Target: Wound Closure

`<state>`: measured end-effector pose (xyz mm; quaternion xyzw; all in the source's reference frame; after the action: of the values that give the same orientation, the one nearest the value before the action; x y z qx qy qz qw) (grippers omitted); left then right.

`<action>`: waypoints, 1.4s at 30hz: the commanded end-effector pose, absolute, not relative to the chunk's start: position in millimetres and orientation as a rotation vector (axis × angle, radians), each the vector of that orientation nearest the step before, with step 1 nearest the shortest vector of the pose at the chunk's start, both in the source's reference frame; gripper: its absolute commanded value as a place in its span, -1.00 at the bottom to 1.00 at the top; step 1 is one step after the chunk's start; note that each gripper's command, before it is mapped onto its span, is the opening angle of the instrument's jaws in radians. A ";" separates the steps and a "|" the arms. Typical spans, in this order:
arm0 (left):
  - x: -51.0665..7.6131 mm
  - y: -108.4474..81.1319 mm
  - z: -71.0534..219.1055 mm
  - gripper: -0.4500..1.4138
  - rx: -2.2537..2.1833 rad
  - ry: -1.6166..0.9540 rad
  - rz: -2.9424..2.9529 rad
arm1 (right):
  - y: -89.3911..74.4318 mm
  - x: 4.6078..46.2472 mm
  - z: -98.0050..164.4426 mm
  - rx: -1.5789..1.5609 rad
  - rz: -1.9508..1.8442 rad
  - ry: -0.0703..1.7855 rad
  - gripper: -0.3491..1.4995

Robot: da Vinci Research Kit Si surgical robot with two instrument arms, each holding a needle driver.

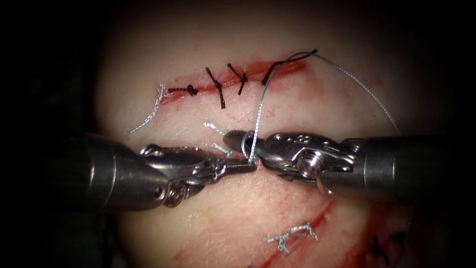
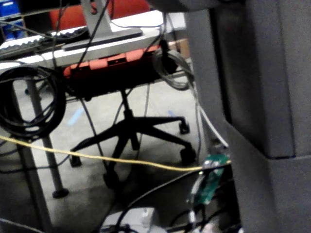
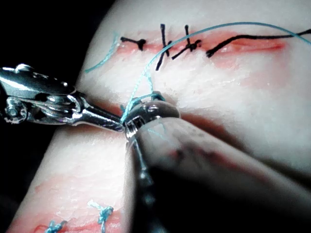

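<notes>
Pale thread (image 1: 260, 106) runs down from right end of cut (image 1: 238, 77), wraps as loop around right claw (image 1: 233, 140), ends at left claw (image 1: 248, 166). Left claw pinched narrow on thread, just below right claw's tip. Right claw: can't tell if jaws are parted or closed. Needle not visible. Tissue (image 1: 238, 208) carries four dark stitches (image 1: 216, 87) across cut; loose thread scrap (image 1: 148, 111) lies left of cut.
</notes>
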<state>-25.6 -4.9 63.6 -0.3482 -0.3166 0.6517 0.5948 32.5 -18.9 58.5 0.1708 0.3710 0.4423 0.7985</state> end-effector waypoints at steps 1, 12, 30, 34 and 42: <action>-26.1 -5.1 64.1 -1.00 -0.808 -0.735 1.514 | -19.0 33.1 58.5 0.365 0.949 0.775 -1.00; -25.5 -4.1 64.4 -1.00 -0.790 -0.733 1.525 | -17.7 31.0 55.5 0.275 1.008 0.772 -1.00; -21.9 4.6 68.7 -1.00 -0.722 -0.418 1.717 | -18.8 25.1 52.4 0.403 0.952 0.974 -1.00; -22.2 6.0 69.6 -1.00 -0.723 -0.362 1.752 | -20.2 24.9 52.3 0.474 0.890 0.979 -1.00; -23.7 8.4 71.7 -1.00 -0.725 -0.225 1.887 | -23.8 23.3 53.3 0.716 0.675 1.025 -1.00</action>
<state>-23.3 8.6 71.4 -0.3023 -0.0892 0.7918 0.5232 22.5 -23.6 53.0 0.3352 0.4727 0.3026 0.7567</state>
